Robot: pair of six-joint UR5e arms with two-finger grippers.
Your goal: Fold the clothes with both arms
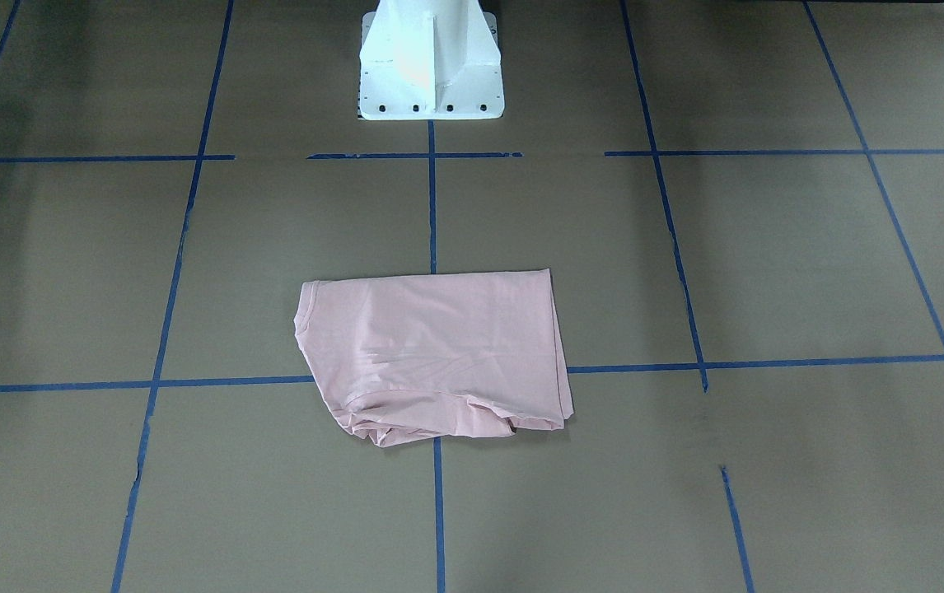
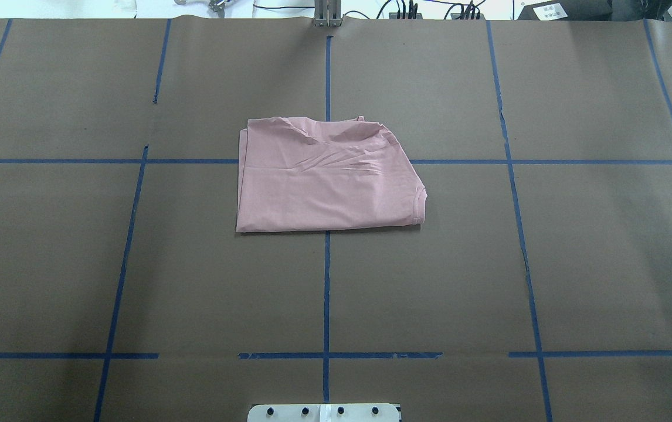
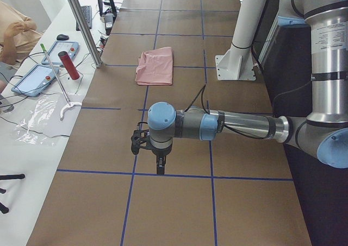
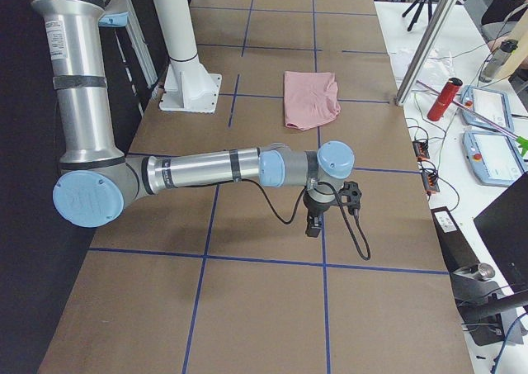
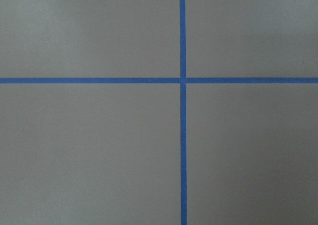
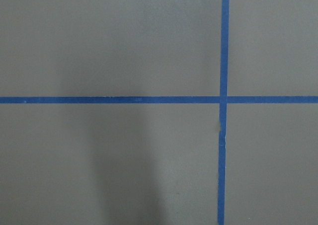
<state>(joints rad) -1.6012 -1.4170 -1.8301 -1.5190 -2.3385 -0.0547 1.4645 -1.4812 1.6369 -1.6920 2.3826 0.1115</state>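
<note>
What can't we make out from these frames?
T-shirt inner layers: hidden under the top fold, every view.
Left gripper: shows in exterior left only, small; open or shut unclear.
Right gripper: exterior right only; likewise unclear.
Both wrist views: only the taped table, no fingers in frame.

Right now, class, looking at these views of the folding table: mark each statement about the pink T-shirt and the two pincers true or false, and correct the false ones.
1. The pink T-shirt lies folded on the brown table. True.
2. One pincer grips the shirt. False: the left pincer and the right pincer hang over bare table, away from it.
3. The shirt covers a crossing of blue tape lines. True.
4. A cartoon print shows on the shirt's top face. False: only plain pink fabric shows.
</note>
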